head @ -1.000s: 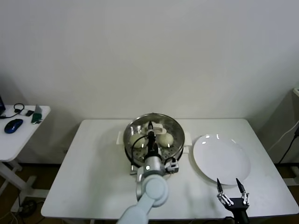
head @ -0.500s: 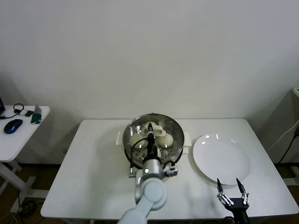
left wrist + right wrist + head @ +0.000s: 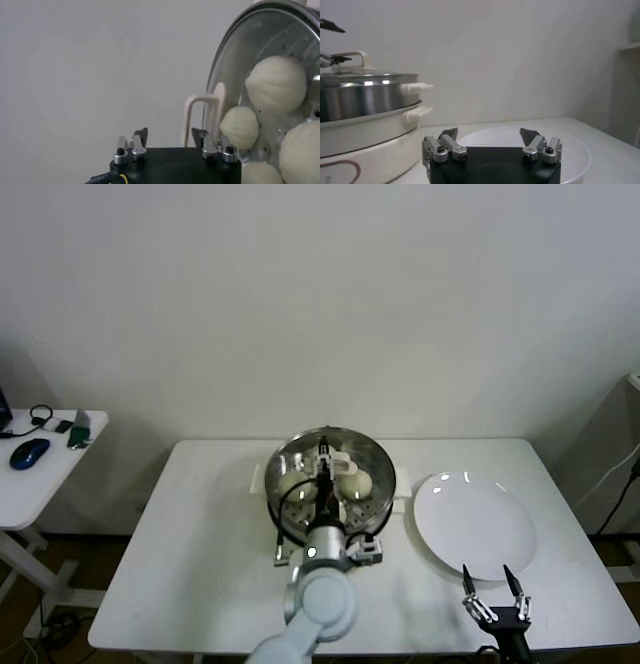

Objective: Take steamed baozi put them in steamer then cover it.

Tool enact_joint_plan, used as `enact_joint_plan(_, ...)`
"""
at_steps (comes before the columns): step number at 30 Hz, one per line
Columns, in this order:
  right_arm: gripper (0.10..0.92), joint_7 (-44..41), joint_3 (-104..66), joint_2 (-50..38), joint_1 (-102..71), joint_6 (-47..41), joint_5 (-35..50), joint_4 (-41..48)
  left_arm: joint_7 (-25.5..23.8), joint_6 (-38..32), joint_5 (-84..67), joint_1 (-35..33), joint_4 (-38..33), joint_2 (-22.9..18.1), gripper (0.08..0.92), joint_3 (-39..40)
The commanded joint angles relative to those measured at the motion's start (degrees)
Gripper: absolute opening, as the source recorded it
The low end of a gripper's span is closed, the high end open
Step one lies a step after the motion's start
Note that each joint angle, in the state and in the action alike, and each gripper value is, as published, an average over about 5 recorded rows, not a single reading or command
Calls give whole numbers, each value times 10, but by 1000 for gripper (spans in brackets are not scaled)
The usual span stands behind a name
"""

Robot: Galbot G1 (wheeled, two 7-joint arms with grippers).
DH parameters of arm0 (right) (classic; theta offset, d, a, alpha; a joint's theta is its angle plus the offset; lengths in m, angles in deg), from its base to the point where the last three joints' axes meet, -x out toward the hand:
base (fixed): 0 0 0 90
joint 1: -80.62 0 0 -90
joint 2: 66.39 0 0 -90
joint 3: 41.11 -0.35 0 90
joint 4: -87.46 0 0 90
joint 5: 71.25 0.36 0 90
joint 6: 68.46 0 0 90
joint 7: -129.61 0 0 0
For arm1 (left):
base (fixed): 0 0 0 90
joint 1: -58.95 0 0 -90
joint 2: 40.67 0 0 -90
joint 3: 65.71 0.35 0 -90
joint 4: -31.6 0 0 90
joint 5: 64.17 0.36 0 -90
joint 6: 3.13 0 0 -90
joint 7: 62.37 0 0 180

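The steamer (image 3: 331, 484) is a round, shiny stainless-steel basket on a white electric pot base with stubby white side handles, standing mid-table on the white table (image 3: 200, 554). The cover (image 3: 260, 75), clear glass with a bright metal rim and a slim white loop handle (image 3: 204, 120), sits on top of it. Through the glass show the steamed baozi (image 3: 276, 85): smooth, cream-white, rounded buns tapering to a soft point, lying close together on the perforated floor.

The left gripper (image 3: 323, 467) hangs over the cover's centre, its dark fingers spread apart with the white handle between them; the fingers hold nothing, and whether a tip touches the handle cannot be told.

The right gripper (image 3: 491, 587) waits at the table's near edge, fingers wide and empty, just beside the glossy flat white plate (image 3: 472, 524), which lies to the right of the steamer.
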Motion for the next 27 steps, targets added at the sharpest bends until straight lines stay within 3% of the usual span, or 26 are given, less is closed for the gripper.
enact_joint_plan(1, 823, 13, 1, 2, 4, -7, 1, 0, -3, -4, -131, -34, -115, 71, 640, 9)
enact_joint_plan(6, 823, 29, 6, 7, 8, -13, 1, -8, 103, -96, -267, -88, -158, 110, 779, -47)
enact_joint_plan(13, 823, 34, 1, 7, 4, -30, -20, -36, 237, -268, -601, -198, -208, 144, 822, -238)
enact_joint_plan(21, 823, 42, 1, 9, 10, -43, -42, -43, 218, -393, -892, -289, -191, 114, 823, -463)
enact_joint_plan(27, 823, 43, -4, 9, 16, -45, -54, -25, 156, -505, -963, -347, -101, 128, 823, -496)
